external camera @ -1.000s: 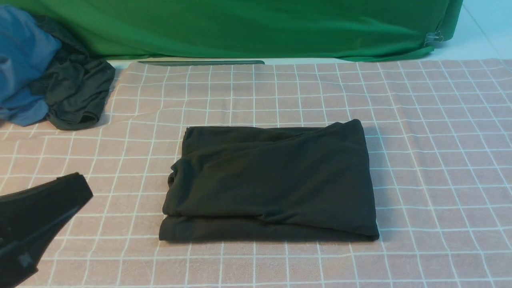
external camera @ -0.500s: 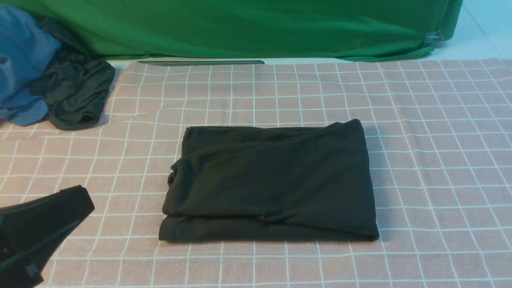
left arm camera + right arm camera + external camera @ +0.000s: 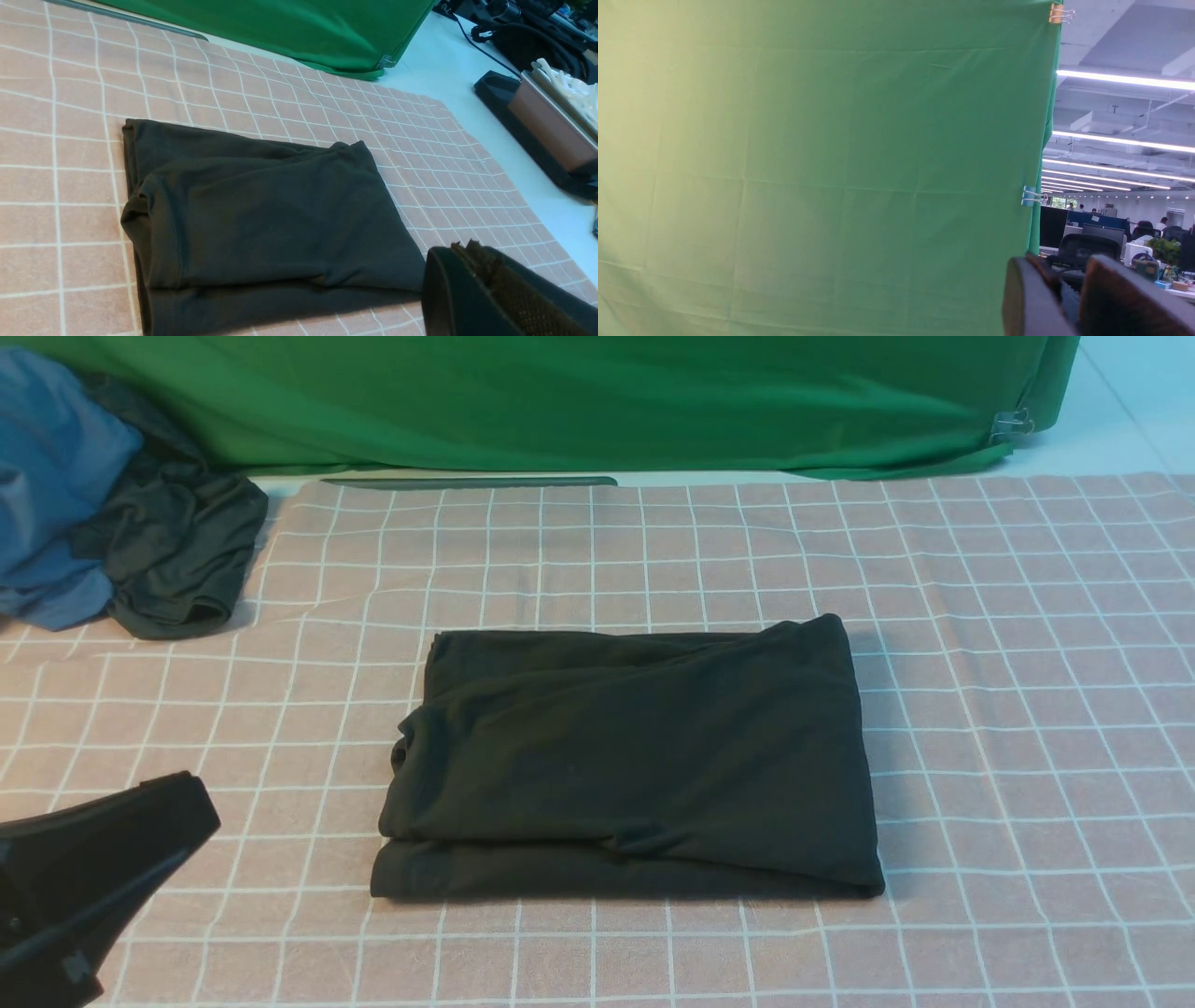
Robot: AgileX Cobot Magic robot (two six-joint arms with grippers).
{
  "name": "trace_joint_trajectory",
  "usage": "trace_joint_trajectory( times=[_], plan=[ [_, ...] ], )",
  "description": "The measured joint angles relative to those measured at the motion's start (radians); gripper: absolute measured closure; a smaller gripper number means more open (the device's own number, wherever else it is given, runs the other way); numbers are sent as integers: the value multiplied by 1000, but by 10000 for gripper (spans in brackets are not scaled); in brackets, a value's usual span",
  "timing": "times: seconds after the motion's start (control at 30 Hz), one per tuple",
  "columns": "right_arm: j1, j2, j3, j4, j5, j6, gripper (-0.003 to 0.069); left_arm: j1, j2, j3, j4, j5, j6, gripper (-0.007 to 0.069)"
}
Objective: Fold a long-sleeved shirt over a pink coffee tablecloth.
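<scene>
At the middle of the front view, the long-sleeved shirt (image 3: pixel 635 765) lies folded into a squat rectangle on the pink coffee tablecloth (image 3: pixel 1008 709), its layers stacked and its lower edge showing a second fold beneath; no print or label shows on the upturned side. From the shirt, the left gripper (image 3: pixel 191 803) sits at about eight o'clock, raised well above the cloth and well apart from the garment, its black jaws pressed together with nothing between them. The left wrist view gives the same shirt (image 3: pixel 261 224) on the gridded tablecloth (image 3: pixel 70 93), with that gripper (image 3: pixel 460 252) showing dark at the picture's edge, just beside a corner of the folded garment; it does not touch the fabric. At about ten o'clock from the shirt a blue cloth (image 3: pixel 56 485) and a smaller dark garment (image 3: pixel 177 551) are heaped together at the tablecloth's edge. At twelve o'clock a green fabric (image 3: pixel 579 401) hangs across the far side. The right gripper (image 3: pixel 1064 284) shows only in its own wrist view, raised and facing the green fabric (image 3: pixel 822 163), with an office beyond; its two fingers (image 3: pixel 1027 298) stand slightly apart with a narrow gap and hold nothing.
</scene>
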Motion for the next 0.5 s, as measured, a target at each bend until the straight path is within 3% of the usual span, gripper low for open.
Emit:
trace_joint_trajectory(
  times=[0.27, 0.37, 0.5],
  plan=[
    [0, 0, 0, 0, 0, 0, 442, 21, -23, 18, 25, -69, 68, 610],
    [0, 0, 0, 0, 0, 0, 435, 126, -84, 105, -30, -221, 203, 610],
    [0, 0, 0, 0, 0, 0, 426, 295, -175, 254, -54, -313, 247, 610]
  ],
)
